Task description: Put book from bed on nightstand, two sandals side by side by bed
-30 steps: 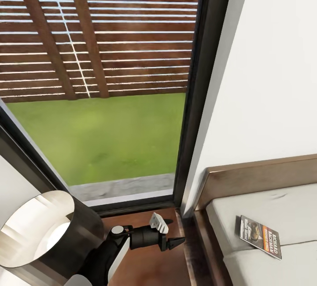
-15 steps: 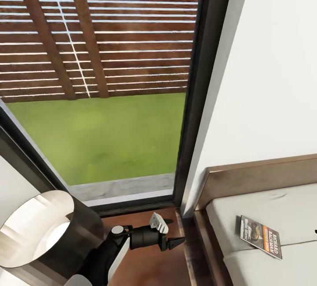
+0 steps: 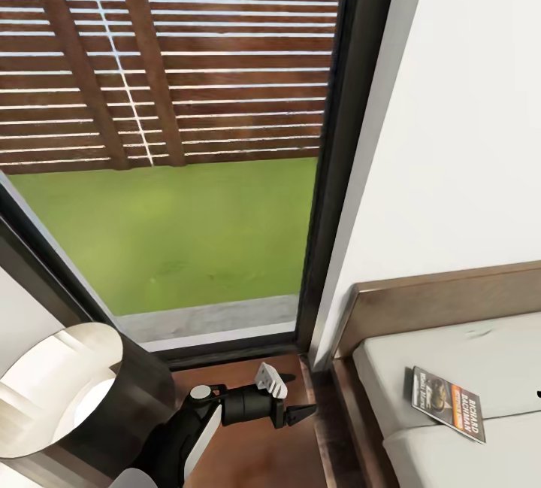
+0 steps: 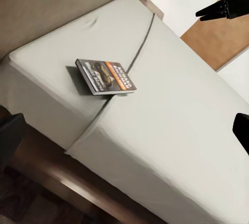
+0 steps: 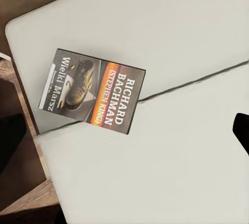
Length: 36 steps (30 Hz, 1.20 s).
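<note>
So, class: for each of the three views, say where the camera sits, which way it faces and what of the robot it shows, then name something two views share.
Head view: from the robot's head, forward and down at the window; left gripper shows.
Left wrist view: on the left arm, over the bed; another gripper shows beyond.
Right wrist view: on the right arm, close above the book.
Shared: the book lies on the bed in all three.

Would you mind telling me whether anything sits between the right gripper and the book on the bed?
Nothing visible does. In the right wrist view the book lies flat and uncovered on the pale mattress of the bed, across the seam, with bare mattress all around it. The left gripper hangs over the floor beside the bed, apart from the book.
</note>
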Tool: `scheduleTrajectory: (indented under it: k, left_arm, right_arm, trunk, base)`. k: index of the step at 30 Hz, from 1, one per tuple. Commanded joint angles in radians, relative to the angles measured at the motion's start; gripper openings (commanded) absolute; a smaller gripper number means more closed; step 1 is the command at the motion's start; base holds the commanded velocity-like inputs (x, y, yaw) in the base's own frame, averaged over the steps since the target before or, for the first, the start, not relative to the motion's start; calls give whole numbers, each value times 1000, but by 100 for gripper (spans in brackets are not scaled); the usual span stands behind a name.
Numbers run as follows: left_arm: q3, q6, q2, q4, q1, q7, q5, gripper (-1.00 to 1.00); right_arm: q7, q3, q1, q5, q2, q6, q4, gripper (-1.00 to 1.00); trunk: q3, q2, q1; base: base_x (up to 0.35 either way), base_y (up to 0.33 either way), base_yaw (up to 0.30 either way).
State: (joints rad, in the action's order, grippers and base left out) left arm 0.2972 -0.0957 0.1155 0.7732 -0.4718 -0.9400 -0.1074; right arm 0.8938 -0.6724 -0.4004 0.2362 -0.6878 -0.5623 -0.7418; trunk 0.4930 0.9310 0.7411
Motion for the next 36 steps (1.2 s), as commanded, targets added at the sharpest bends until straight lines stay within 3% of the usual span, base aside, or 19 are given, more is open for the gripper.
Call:
scheduleTrajectory:
  k: [1,27,36]
  left_arm:
    - [2,-10,0,0,-1,-2,-10,100]
    - [2,-10,0,0,-1,-2,-8,100]
    - [4,-10,0,17,-1,-4,-8,100]
  right_arm:
    - [8,-4,-1,9,1,-5,-1,100]
    - [7,-4,-1,8,2,-4,-1,100]
    - [7,-4,-1,9,2,-3,1,100]
  trunk:
    - [4,8,4]
    - [86,190,104]
    - [86,190,104]
  base:
    - [0,0,0]
    - [0,0,0]
    - [0,0,0]
